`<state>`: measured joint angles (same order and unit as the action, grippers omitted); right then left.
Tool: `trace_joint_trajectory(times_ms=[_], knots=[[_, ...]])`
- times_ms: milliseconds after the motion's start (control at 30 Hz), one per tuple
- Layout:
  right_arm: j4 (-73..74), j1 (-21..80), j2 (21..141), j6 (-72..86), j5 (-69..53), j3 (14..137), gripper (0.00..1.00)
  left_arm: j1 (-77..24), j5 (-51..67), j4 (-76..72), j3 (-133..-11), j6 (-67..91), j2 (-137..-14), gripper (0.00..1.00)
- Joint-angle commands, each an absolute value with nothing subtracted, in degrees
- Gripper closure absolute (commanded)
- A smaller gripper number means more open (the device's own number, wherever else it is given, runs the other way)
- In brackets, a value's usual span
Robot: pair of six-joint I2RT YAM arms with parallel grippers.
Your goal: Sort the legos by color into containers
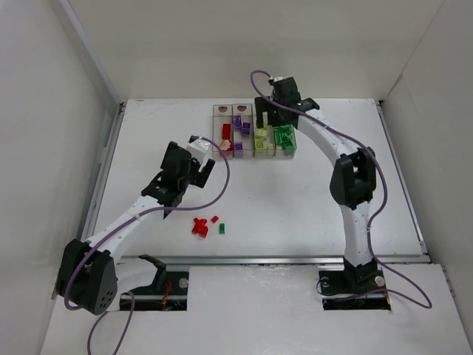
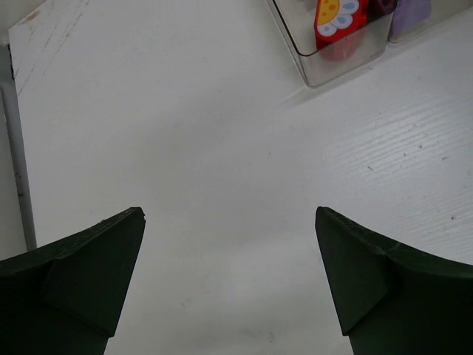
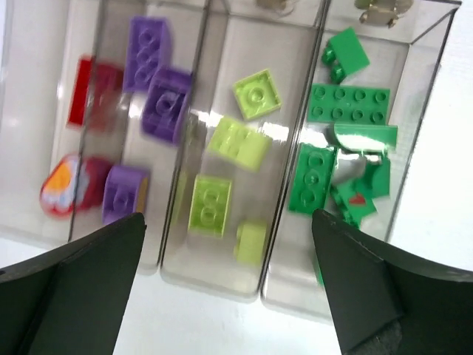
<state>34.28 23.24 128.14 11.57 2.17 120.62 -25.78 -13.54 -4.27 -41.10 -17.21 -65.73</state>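
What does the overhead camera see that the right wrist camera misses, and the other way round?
Only overhead: loose red legos and a green lego on the table, plus the left arm and right arm. Only right wrist: the bricks' studs. Both: the containers holding red, purple, yellow-green and green bricks.

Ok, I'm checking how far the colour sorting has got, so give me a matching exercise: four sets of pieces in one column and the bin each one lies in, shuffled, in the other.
Pieces
1. purple bricks
2. yellow-green bricks
3. pile of green bricks
4. red printed piece

Bins, counted from the left in the top view
A. third bin
B. first bin
C. fourth bin
D. second bin

Pairs: 1-D, 2-A, 3-C, 4-B
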Motion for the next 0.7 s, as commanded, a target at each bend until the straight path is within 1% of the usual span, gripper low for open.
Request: trace_joint_trajectory(times_ms=[0,100,133,167,200,233,300,433,467,567,667], knots=[[27.9,27.7,117.3,2.7,1.0,115.7,0.01,-25.7,-14.1,-6.9,-40.0,-17.9,-63.9,0.0],[30.2,33.2,111.7,-3.7,0.6,108.2,0.01,-25.7,-19.4,-6.9,-40.0,-15.1,-63.4,0.0],[30.2,36.4,108.4,-4.3,1.2,102.1,0.01,-25.0,-21.3,-6.9,-40.0,-13.5,-62.7,0.0],[30.2,37.9,108.4,-4.3,1.2,102.0,0.01,-25.0,-23.1,-6.2,-40.0,-13.4,-62.7,0.0],[28.9,39.3,105.1,-4.3,0.3,95.0,0.01,-23.1,-24.9,-6.2,-40.0,-11.8,-61.9,0.0],[28.0,40.6,103.6,-4.3,-0.7,91.4,0.01,-22.2,-28.5,-5.4,-41.0,-10.9,-61.0,0.0],[27.2,43.7,101.6,-1.2,-1.7,84.6,0.01,-20.3,-31.7,-3.2,-42.0,-9.3,-59.7,0.0],[30.8,47.7,101.7,16.2,4.1,82.4,0.01,-16.3,-35.9,0.4,-43.2,-6.4,-56.7,0.0],[30.8,48.7,101.7,18.5,5.4,82.4,0.01,-16.3,-37.3,1.2,-43.8,-5.4,-56.0,0.0],[30.8,52.9,101.7,25.2,9.0,81.8,0.05,-16.3,-37.9,3.7,-44.5,-4.7,-53.2,0.0],[30.8,57.1,102.8,28.5,11.2,81.3,0.06,-16.3,-38.4,3.8,-44.5,-6.4,-50.5,0.0]])
